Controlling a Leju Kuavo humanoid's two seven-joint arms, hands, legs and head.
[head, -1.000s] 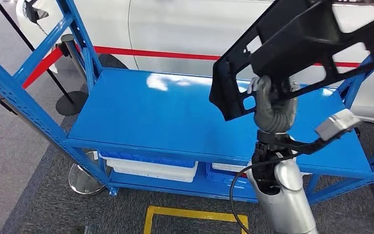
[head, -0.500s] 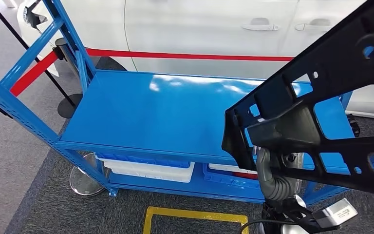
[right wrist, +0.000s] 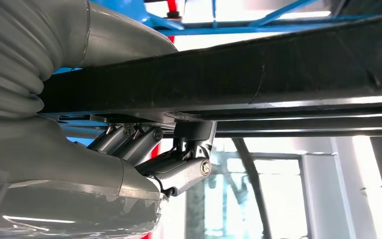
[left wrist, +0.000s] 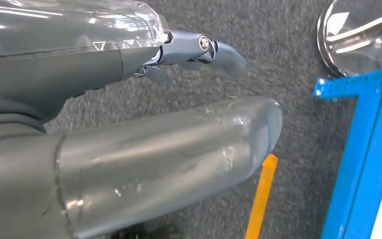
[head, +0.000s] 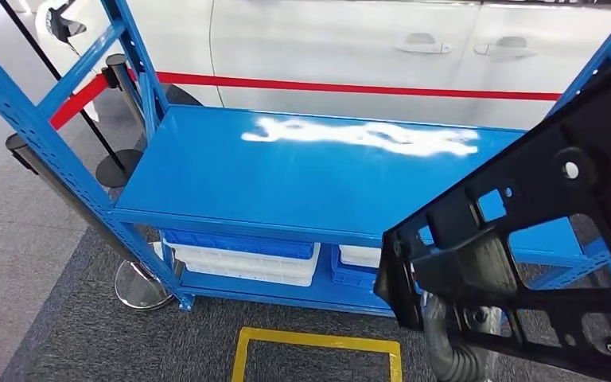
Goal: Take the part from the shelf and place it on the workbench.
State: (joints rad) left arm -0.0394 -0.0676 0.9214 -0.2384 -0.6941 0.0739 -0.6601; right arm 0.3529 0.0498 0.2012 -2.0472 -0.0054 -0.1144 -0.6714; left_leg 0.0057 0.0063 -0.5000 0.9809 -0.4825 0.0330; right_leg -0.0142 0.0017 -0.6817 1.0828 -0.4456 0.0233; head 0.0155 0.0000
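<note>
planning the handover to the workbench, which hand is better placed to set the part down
Right. The right hand already grips the black frame part, lifted off the blue shelf; the right wrist view shows its fingers clamped under a bar. The left hand hangs low over the carpet, holding nothing.

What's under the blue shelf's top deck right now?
Under the top deck, the lower level holds white bins with blue lids and another blue bin. The black part, held by the right hand, covers the lower level's right side.
</note>
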